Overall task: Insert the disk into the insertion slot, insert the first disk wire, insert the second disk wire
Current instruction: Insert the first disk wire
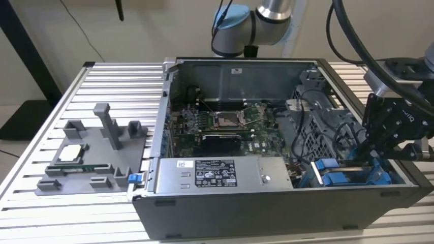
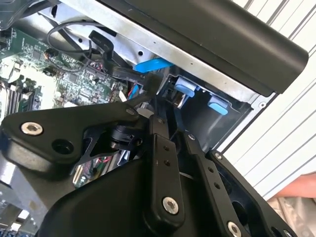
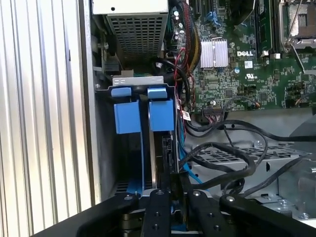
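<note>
Looks past step one, with disk [image 3: 165, 153] on edge deep in slot [image 3: 104, 163] at case [image 1: 271, 213] corner, and a black wire's plug apparently clamped beside it by narrowly closed gripper [image 3: 178, 186]; seemingly leaves both wires [image 3: 217, 129] unplugged.

In the exterior view the arm [image 1: 261, 15] is chopped off by the top edge, the claw [image 1: 366, 155] is clipped by the exterior view's right edge, and its front end is sunk out of sight in the insertion slot [image 1: 342, 178]. In both wrist views the slot's near end is covered by the claw's black links [image 3: 158, 217], themselves cut off at the frame edge. In the first wrist view a dark strip [image 3: 163, 148] between the blue tabs [image 3: 160, 114] is seen edge-on in shadow, so what it is can't be told tbh. The ends of the wires [image 3: 222, 153] are buried under the links. A pinkish blob [image 2: 298, 190] is cropped at a corner of the second wrist view and can't be identified.
</note>
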{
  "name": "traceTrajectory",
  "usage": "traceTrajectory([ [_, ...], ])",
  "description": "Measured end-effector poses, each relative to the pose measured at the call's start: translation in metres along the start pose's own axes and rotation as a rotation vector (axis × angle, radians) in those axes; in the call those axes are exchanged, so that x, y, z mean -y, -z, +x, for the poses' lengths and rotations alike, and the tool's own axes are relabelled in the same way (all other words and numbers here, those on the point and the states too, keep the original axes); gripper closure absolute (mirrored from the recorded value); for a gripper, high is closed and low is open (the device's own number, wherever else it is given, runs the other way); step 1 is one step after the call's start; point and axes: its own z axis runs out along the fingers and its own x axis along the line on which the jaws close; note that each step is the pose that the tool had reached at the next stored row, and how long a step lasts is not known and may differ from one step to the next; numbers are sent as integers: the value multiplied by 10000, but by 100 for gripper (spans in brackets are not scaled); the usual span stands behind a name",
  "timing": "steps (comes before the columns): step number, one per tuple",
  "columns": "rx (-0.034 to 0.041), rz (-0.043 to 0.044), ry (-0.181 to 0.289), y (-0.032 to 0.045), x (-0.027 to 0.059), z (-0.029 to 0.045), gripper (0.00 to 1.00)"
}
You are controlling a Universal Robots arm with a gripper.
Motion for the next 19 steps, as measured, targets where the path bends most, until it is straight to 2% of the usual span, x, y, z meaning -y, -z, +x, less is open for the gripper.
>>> traceTrajectory([
  [19,0,95,82,-27,-24,-9,100],
])
